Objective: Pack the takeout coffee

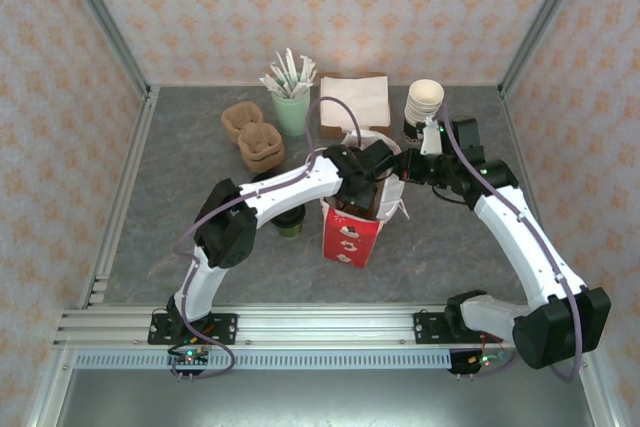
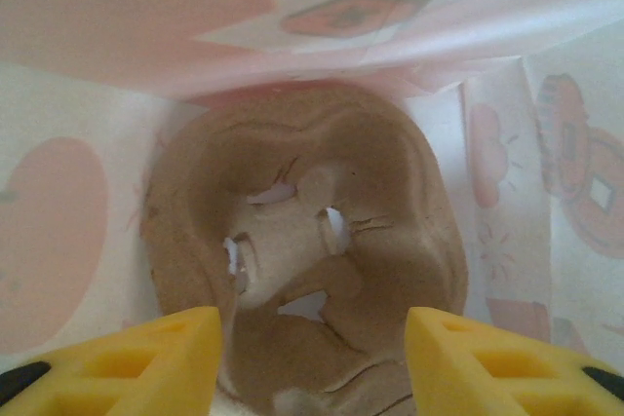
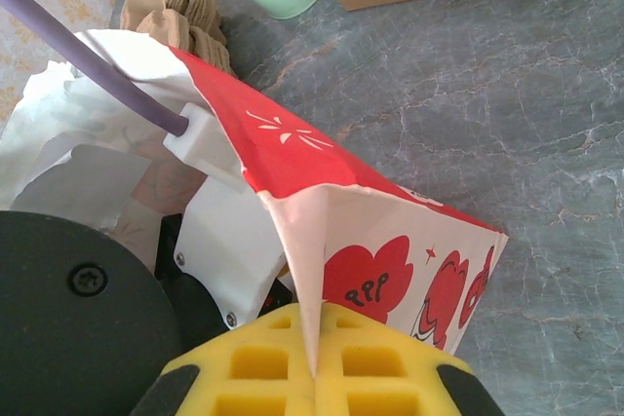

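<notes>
Left wrist view: left gripper [image 2: 312,338] fingers apart, holding nothing, deep in paper bag [image 2: 58,241] over cup tray [image 2: 390,202] | right gripper [image 3: 317,358] clenched on bag rim, to hold mouth open | coffee [image 1: 290,227] on table [image 1: 190,162] just left of bag, not packed

1. One paper bag [image 1: 348,239], red and white.
2. One takeout coffee [image 1: 290,227], partly hidden.
3. Two stacks of brown pulp carriers on the table: far carrier stack [image 1: 240,119], near carrier stack [image 1: 263,147].
4. One single pulp carrier [image 2: 302,270] inside the bag.
5. One green cup [image 1: 291,115] of stirrers.
6. One napkin box [image 1: 352,99].
7. One stack of lidless cups [image 1: 424,102]; the number in the stack is unreadable.
</notes>
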